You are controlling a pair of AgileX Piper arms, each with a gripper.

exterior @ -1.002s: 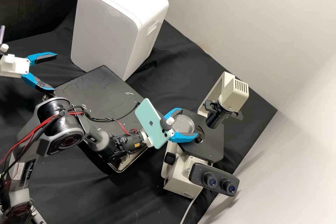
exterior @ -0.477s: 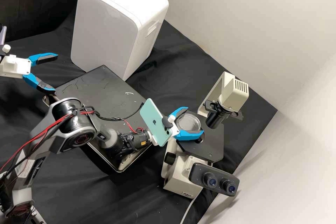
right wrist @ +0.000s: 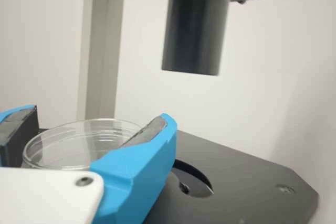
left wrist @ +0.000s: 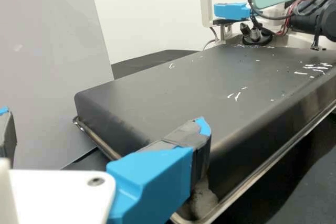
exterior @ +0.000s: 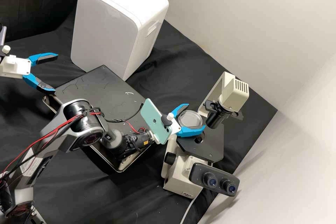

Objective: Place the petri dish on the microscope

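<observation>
high view takes in the black desk (exterior: 182, 59), with a shut white box (exterior: 119, 21) at the back and a dark tray (exterior: 101, 91) in front of it, bare but for pale flecks. the microscope (exterior: 178, 178) stands beside the tray. the left end effector (exterior: 52, 72) hangs spread and empty by the tray's far corner, well apart from the microscope, so the right arm is the nearer one. over the stage (exterior: 210, 147), the right end effector (exterior: 193, 118) pinches the petri dish (exterior: 190, 117) by its rim. the dish is level, looks empty and, being round, has no long axis. in the right wrist view the stage hole (right wrist: 191, 179) lies to the right of the dish, past the right finger, under the dark lens tube (right wrist: 197, 22). whether the dish touches the stage is unclear.
</observation>
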